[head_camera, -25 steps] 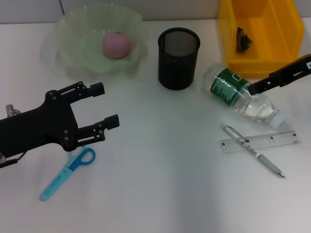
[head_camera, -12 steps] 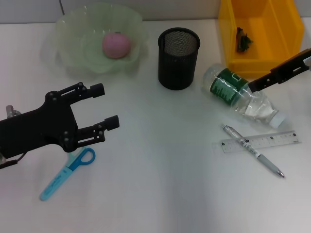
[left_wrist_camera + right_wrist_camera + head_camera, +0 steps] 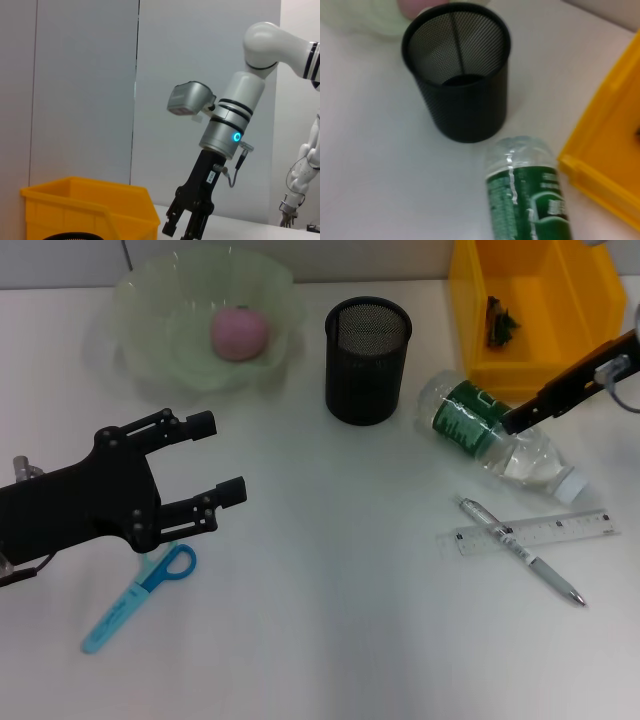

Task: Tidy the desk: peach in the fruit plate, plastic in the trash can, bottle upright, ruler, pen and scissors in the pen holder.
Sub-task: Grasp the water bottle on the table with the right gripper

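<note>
The bottle (image 3: pixel 495 435) lies on its side right of the black mesh pen holder (image 3: pixel 367 360), with its green label (image 3: pixel 535 205) close below the right wrist camera. My right gripper (image 3: pixel 520 418) hangs over the bottle's middle and also shows in the left wrist view (image 3: pixel 187 227). The pink peach (image 3: pixel 238 333) rests in the green fruit plate (image 3: pixel 140 300). Dark plastic (image 3: pixel 500 322) lies in the yellow trash can (image 3: pixel 470 310). The pen (image 3: pixel 520 550) lies across the ruler (image 3: pixel 545 532). My left gripper (image 3: pixel 215 455) hovers open, high above the table, behind the blue scissors (image 3: pixel 140 592).
The pen holder (image 3: pixel 456 70) stands with nothing in it, a short gap from the bottle. The yellow bin's wall (image 3: pixel 605 170) is right beside the bottle. White desk surface stretches across the middle and front.
My right gripper's tip has crept slightly left over the bottle while its arm swung back toward the bin. The left gripper and all objects have stayed put.
</note>
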